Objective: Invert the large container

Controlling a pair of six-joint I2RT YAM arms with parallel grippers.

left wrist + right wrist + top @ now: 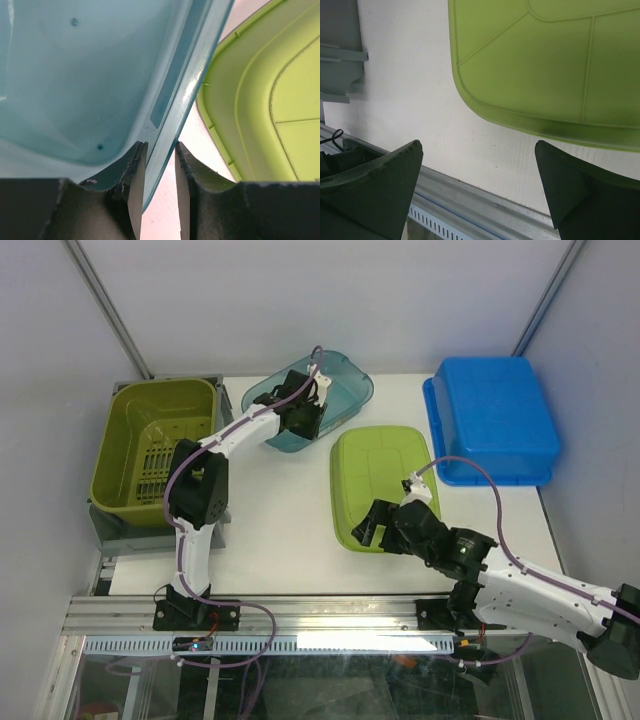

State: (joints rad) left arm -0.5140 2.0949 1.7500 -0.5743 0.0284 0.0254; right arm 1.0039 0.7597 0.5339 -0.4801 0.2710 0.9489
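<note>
Workspace seen from above, with the lime-green tub (380,480) (260,100) (545,65) at the middle of the white table (280,530) as the reference; its flat, ribbed face is turned upward. The teal container (345,385) (75,75) lies just beyond the tub's far-left corner, close beside it, with its translucent interior open to the camera. The left gripper (303,420) (160,150) reaches into this container from the side away from the tub. In the left wrist view its two fingers (137,170) are drawn close together and are closing on the container's rim, one inside the wall and one outside. The right gripper (372,525) (479,145) sits at the tub's near-left corner with its jaws spread wide; the rounded corner of the tub lies ahead of them and neither fingertip touches it. A blue tub (490,415) stands to the right of the reference. An olive basket (150,445) with a slotted floor stands well to the left on a grey base.
</note>
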